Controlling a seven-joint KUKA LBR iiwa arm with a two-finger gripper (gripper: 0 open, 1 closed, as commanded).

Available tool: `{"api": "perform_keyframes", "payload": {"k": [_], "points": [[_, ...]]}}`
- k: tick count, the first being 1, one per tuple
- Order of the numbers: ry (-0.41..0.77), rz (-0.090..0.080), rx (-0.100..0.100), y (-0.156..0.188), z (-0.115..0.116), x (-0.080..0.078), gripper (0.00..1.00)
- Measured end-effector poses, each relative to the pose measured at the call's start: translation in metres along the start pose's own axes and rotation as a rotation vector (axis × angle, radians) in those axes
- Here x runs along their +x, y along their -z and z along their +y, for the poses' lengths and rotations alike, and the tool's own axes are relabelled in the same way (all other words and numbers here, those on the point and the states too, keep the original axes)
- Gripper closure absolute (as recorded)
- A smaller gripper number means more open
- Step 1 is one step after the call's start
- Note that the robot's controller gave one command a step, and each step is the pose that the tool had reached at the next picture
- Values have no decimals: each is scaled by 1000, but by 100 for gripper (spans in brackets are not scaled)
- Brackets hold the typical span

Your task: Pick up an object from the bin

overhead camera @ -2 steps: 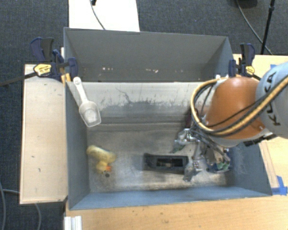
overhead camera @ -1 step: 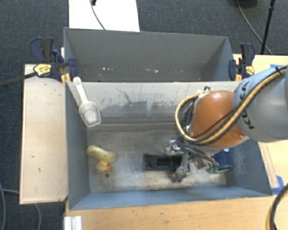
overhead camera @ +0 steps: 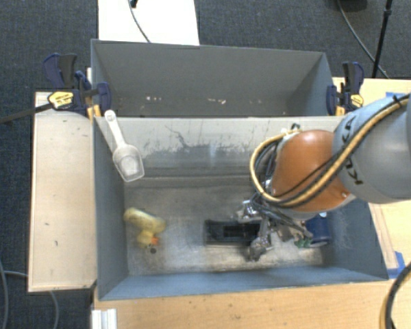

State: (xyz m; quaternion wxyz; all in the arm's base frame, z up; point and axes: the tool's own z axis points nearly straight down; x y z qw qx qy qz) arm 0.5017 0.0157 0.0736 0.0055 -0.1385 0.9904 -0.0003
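My gripper is low over the bin floor, right of the middle, under the orange wrist cover. It sits at the right end of a flat black rectangular object, which lies on the floor near the front wall. The gripper touches or overlaps that end, and its metal parts hide the black object's right edge. A blue object with a small green part lies just to the gripper's right, partly hidden by the arm.
A yellow duck-like toy lies at the front left of the floor. A white plastic scoop leans against the left wall near the back. The arm and its cables cover the bin's right side.
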Motion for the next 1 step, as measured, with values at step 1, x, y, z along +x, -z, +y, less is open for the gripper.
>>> {"api": "perform_keyframes", "payload": {"k": [1], "points": [[177,5,1,183,-55,13,100]]}}
